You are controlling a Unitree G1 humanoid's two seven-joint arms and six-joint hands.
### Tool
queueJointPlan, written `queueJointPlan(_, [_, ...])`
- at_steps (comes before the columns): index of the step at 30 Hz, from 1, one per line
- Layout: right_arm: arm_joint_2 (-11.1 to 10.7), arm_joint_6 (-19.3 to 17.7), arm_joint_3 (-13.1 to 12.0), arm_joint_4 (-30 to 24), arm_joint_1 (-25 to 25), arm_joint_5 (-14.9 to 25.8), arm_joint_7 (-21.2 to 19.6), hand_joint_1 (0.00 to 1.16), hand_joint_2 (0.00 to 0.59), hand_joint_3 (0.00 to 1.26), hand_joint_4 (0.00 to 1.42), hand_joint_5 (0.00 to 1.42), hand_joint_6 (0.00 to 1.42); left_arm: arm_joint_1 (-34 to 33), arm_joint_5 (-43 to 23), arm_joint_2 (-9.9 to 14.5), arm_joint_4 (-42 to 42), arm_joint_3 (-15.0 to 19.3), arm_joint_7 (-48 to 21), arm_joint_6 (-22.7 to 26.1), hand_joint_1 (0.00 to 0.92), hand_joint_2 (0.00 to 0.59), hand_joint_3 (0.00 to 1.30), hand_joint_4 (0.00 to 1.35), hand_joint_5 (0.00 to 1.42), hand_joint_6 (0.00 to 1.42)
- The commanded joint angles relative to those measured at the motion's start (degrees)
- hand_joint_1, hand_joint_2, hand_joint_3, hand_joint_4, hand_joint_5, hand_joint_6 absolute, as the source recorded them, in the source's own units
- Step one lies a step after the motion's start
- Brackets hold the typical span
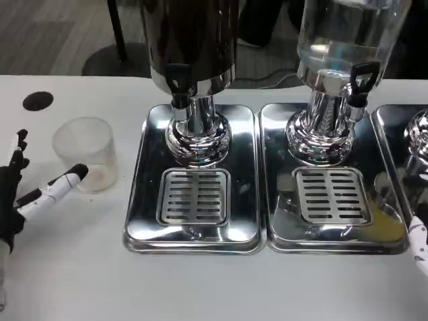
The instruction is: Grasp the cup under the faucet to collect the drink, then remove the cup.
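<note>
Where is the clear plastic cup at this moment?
In the head view, the clear plastic cup stands upright on the white table, left of the dark drink dispenser, just beyond the left hand.

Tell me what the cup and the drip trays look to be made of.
Cup: likely clear plastic, slightly frosted; the table shows through its wall. Drip trays: apparently polished metal, probably stainless steel, with mirror-like reflections and slotted grilles.
</note>
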Motion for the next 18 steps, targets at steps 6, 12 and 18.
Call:
queueJointPlan(6, [0.18,-1.45,-0.42,-1.06,0.45,0.70,-0.19,0.53,0.583,0.38,0.24,0.18,0.16,-2.41,2.30,0.29,0.14,-3.00,1.61,2.90,0.413,0.082,0.00,0.00,0.09,0.13])
queueJointPlan(12, [0.28,-1.74,-0.53,-1.41,0.51,0.85,-0.14,0.53,0.583,0.38,0.24,0.18,0.16,-4.48,3.18,0.64,1.25,-4.44,1.27,3.79,0.411,0.082,0.00,0.00,0.10,0.13])
queueJointPlan(18, [0.37,-2.04,-0.67,-2.40,1.15,1.05,-0.05,0.53,0.583,0.38,0.24,0.18,0.16,-5.99,2.91,0.37,2.47,-4.76,1.25,3.96,0.412,0.087,0.00,0.00,0.10,0.13])
